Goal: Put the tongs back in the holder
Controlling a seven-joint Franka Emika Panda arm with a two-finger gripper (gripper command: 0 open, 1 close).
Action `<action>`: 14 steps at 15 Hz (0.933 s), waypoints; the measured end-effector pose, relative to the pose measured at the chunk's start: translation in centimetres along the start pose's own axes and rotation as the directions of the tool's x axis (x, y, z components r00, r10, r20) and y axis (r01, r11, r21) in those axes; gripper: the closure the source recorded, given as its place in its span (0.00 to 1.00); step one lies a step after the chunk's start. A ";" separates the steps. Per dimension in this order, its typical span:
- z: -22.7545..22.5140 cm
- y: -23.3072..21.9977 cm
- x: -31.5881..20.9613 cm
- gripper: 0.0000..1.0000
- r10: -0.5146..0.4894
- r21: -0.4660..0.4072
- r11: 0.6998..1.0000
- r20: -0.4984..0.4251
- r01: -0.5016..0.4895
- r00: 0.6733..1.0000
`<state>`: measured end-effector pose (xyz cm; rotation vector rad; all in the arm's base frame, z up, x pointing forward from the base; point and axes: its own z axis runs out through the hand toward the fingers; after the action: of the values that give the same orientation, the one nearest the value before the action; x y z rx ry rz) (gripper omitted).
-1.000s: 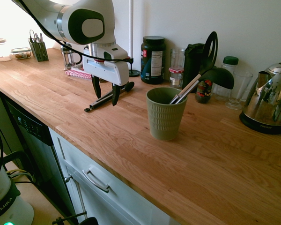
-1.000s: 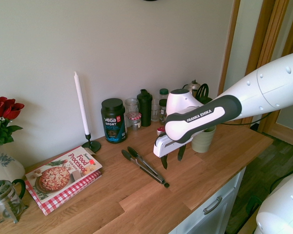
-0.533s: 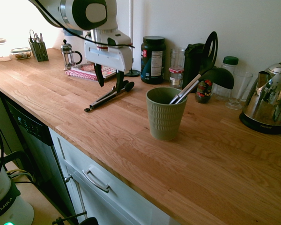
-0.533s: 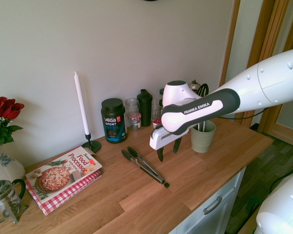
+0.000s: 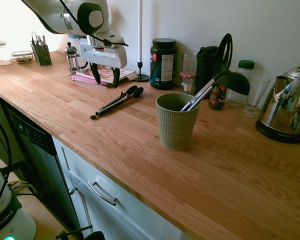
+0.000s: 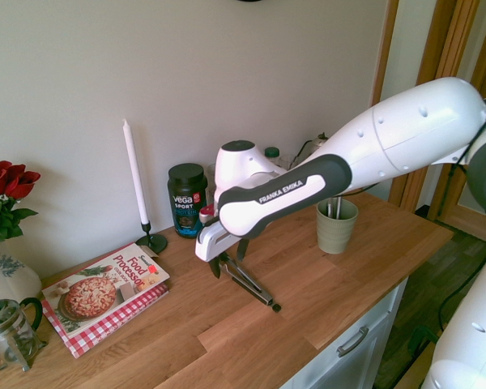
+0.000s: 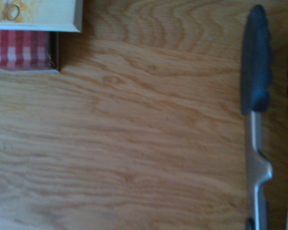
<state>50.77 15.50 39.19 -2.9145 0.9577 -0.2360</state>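
First exterior view, as we log it: the tongs lie flat on the wooden worktop, black tips toward the wall, hinge end toward the front edge. We record the hand hanging above the worktop just beyond the tip end of the tongs, on the cookbook side, fingers pointing down, spread apart and holding nothing. Second exterior view confirms this: the hand sits over the tip end of the tongs, whose arms run out from beneath it toward the front edge; we cannot tell from here whether a finger touches them. Wrist view: one black tip and its metal arm of the tongs run along one side of the picture, with bare wood beside them and a corner of the cookbook on a red checked book. We list the holder standing upright, well apart from the tongs, with a black ladle leaning in it. Against the wall we note a dark supplement tub, a white candle and a steel kettle.
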 end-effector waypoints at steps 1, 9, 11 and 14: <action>0.8 -0.3 0.4 0.00 0.005 -0.005 1.000 -0.013 -0.005 1.000; 4.5 -0.6 2.5 1.00 0.025 0.007 1.000 -0.023 -0.025 0.999; 4.6 -0.7 2.7 1.00 0.027 0.014 1.000 -0.027 -0.027 0.999; 4.9 -0.8 2.7 1.00 0.027 0.016 1.000 -0.027 -0.027 0.999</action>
<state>54.20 14.58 34.79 -2.8900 0.9937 -0.2812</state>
